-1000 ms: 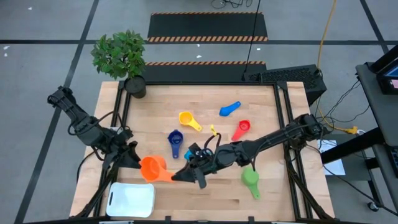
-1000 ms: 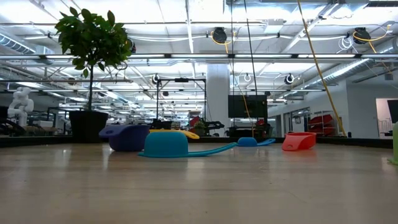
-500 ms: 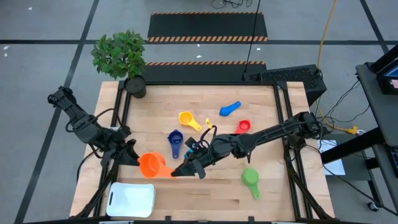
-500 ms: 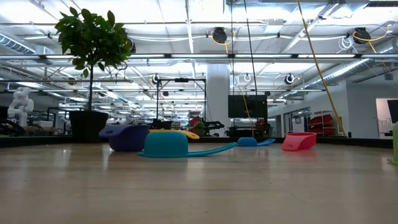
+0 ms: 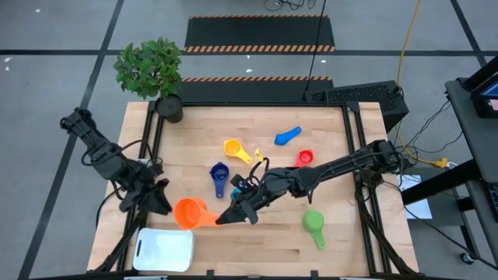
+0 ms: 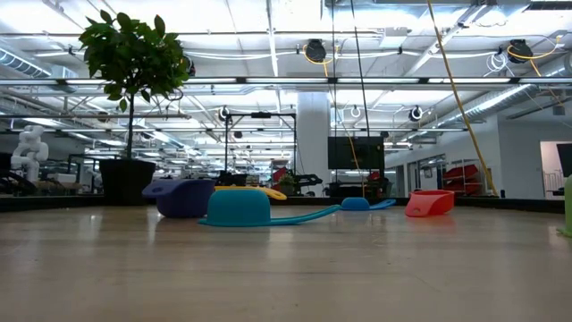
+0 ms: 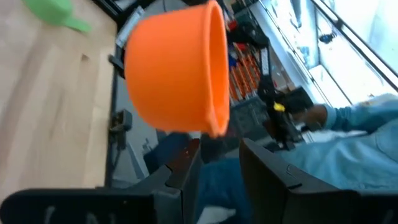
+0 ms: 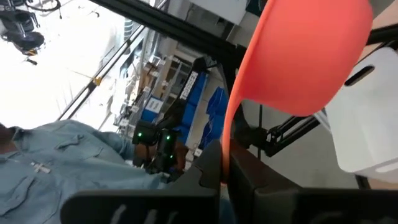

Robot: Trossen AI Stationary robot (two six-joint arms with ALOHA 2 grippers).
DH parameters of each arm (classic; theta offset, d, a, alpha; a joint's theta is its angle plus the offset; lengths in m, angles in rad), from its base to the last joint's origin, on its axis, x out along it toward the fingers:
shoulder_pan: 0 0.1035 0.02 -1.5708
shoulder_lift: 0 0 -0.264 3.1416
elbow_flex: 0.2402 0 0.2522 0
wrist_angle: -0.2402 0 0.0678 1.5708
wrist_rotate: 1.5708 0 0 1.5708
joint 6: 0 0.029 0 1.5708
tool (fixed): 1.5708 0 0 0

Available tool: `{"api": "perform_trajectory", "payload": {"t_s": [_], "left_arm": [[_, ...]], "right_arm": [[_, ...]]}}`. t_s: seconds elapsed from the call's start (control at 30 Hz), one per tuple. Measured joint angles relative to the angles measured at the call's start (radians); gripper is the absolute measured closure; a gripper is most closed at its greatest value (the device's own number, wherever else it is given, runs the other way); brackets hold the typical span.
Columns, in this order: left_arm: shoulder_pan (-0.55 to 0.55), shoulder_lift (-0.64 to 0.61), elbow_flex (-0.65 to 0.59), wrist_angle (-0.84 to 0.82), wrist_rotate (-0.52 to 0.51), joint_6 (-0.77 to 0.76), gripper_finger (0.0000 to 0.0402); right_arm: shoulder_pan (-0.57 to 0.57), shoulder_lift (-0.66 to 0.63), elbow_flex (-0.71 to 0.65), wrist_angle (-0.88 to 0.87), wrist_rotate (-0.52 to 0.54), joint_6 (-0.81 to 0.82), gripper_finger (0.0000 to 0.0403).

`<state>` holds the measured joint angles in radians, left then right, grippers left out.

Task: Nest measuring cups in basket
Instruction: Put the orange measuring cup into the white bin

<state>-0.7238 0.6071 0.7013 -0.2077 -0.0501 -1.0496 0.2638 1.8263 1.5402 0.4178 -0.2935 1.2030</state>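
Note:
The orange measuring cup [image 5: 189, 211] hangs above the table's near left part, just past the white basket [image 5: 163, 250], which sits on the table by the near left corner. My right gripper [image 5: 223, 220] is shut on the cup's handle. My left gripper [image 5: 161, 202] is open on the cup's other side; in its wrist view the fingertips [image 7: 194, 149] stand just under the bowl's rim [image 7: 214, 127], and I cannot tell whether they touch it. Yellow [image 5: 232, 148], dark blue [image 5: 219, 173], light blue [image 5: 288, 137], red [image 5: 303, 158] and green [image 5: 313, 224] cups lie on the table. My right gripper pinches the orange cup's flat handle near its free end [image 8: 226, 163] between its two fingers. The fingers come about level from the table's right side and lie along the handle. The cup is lifted clear of the table, its bowl [image 8: 311, 56] held out beyond the fingertips toward my left arm.
A potted plant [image 5: 152, 74] stands at the far left corner. A teal cup [image 6: 239, 207] lies upside down mid-table. A person in a light blue shirt [image 7: 348, 143] shows beyond the table in both wrist views.
My right gripper has stayed at about the same place, and its wrist has turned. The orange cup has stayed lifted at about the same place between the two grippers.

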Motion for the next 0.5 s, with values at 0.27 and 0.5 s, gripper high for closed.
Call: {"api": "perform_trajectory", "payload": {"t_s": [0.27,0.5], "left_arm": [[-0.017,0.001,0.002,-0.047,0.009,-0.006,0.0289],[-0.017,0.002,0.002,-0.111,0.004,-0.022,0.0289]], "right_arm": [[-0.001,0.0,0.0,-0.004,0.001,0.014,0.0403],[0.006,0.0,0.0,-0.004,0.006,0.001,0.0403]]}}
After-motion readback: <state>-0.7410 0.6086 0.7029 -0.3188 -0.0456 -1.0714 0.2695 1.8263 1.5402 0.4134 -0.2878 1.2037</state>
